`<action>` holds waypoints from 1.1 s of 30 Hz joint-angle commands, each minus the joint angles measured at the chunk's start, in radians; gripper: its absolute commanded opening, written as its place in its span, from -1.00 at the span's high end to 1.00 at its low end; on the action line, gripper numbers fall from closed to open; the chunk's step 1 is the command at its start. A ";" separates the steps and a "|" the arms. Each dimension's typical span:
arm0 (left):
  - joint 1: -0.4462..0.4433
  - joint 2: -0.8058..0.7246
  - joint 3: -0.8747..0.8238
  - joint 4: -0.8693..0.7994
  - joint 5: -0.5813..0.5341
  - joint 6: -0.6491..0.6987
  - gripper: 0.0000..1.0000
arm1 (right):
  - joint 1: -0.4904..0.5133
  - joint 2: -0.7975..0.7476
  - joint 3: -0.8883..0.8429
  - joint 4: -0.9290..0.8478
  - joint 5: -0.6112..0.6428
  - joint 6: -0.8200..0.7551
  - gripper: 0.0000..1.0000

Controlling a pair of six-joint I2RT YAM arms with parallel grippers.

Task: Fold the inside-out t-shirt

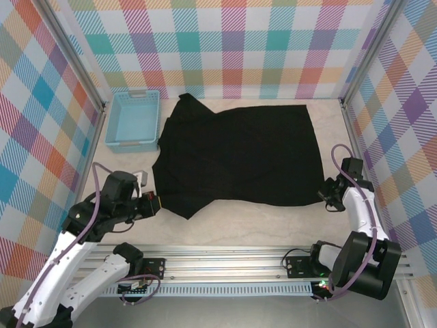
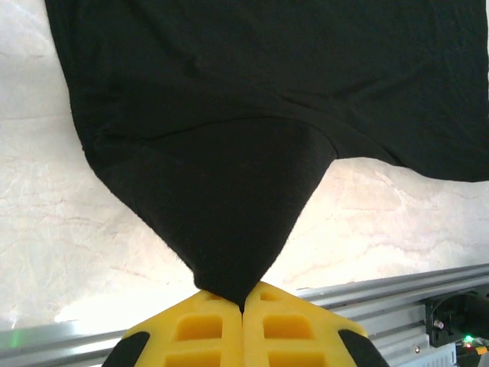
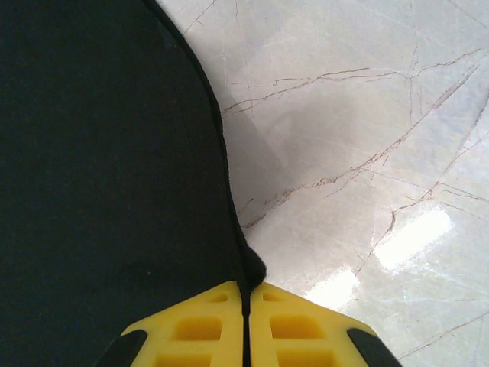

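We find the shirt (image 1: 239, 154) spread flat and black over the middle of the table (image 1: 232, 222), lying wide from left to right.

Left gripper (image 1: 156, 203) sits at the shirt's near-left corner. From the left wrist, the gripper (image 2: 243, 302) has its yellow fingers (image 2: 199, 329) pressed together, pinching a tip of the shirt (image 2: 229, 153). The cloth narrows into a cone toward them. A metal rail (image 2: 382, 294) runs just beside them.

Right gripper (image 1: 322, 196) sits at the near-right corner. From the right wrist, the gripper (image 3: 246, 294) is likewise clamped, with a small nub of the shirt's (image 3: 107, 191) edge caught at the tips. Bare marble table (image 3: 367, 153) lies to one side, cloth to the other.

A light blue basket (image 1: 132, 93) stands at the far left, just beside the shirt's far-left part. We cannot tell whether they touch
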 commanded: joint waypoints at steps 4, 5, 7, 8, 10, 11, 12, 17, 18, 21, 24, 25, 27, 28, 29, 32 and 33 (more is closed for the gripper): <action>0.010 -0.057 0.054 -0.104 0.012 -0.045 1.00 | -0.001 -0.072 -0.015 -0.008 0.039 -0.004 0.85; 0.010 -0.055 0.065 -0.108 0.008 -0.046 1.00 | -0.001 -0.078 -0.015 -0.011 0.047 -0.002 0.85; 0.010 -0.051 0.089 -0.109 -0.004 -0.039 1.00 | -0.001 -0.091 -0.015 -0.014 0.063 -0.001 0.85; 0.011 -0.042 0.101 -0.106 -0.014 -0.033 1.00 | -0.001 -0.100 -0.014 -0.018 0.075 -0.001 0.85; 0.011 -0.024 0.113 -0.093 -0.032 -0.019 1.00 | -0.001 -0.114 -0.012 -0.012 0.083 -0.006 0.85; 0.012 -0.007 0.114 -0.083 -0.044 -0.009 1.00 | -0.001 -0.115 -0.007 -0.010 0.085 -0.009 0.85; 0.010 0.008 0.114 -0.071 -0.052 0.002 1.00 | -0.001 -0.111 -0.001 -0.008 0.084 -0.010 0.85; 0.012 0.133 0.129 0.045 -0.108 0.053 1.00 | 0.001 -0.037 0.034 0.035 0.031 -0.011 0.84; 0.013 0.156 0.129 0.070 -0.119 0.059 1.00 | 0.001 -0.019 0.046 0.043 0.017 -0.006 0.83; 0.025 0.243 0.154 0.120 -0.148 0.098 1.00 | 0.019 0.045 0.093 0.066 0.002 0.003 0.83; 0.056 0.313 0.177 0.182 -0.179 0.129 1.00 | 0.038 0.112 0.141 0.084 -0.001 0.000 0.83; 0.070 0.336 0.183 0.203 -0.177 0.137 1.00 | 0.043 0.139 0.159 0.089 -0.003 0.001 0.83; 0.100 0.380 0.194 0.239 -0.167 0.150 1.00 | 0.052 0.186 0.188 0.100 -0.001 -0.002 0.83; 0.120 0.404 0.200 0.260 -0.154 0.155 1.00 | 0.056 0.212 0.208 0.106 -0.001 -0.003 0.83; 0.141 0.426 0.206 0.278 -0.139 0.158 1.00 | 0.057 0.235 0.228 0.110 -0.004 -0.007 0.83; 0.186 0.492 0.239 0.321 -0.112 0.176 1.00 | 0.067 0.311 0.291 0.119 -0.005 -0.013 0.83; 0.196 0.516 0.250 0.333 -0.107 0.182 1.00 | 0.068 0.335 0.310 0.119 -0.006 -0.011 0.83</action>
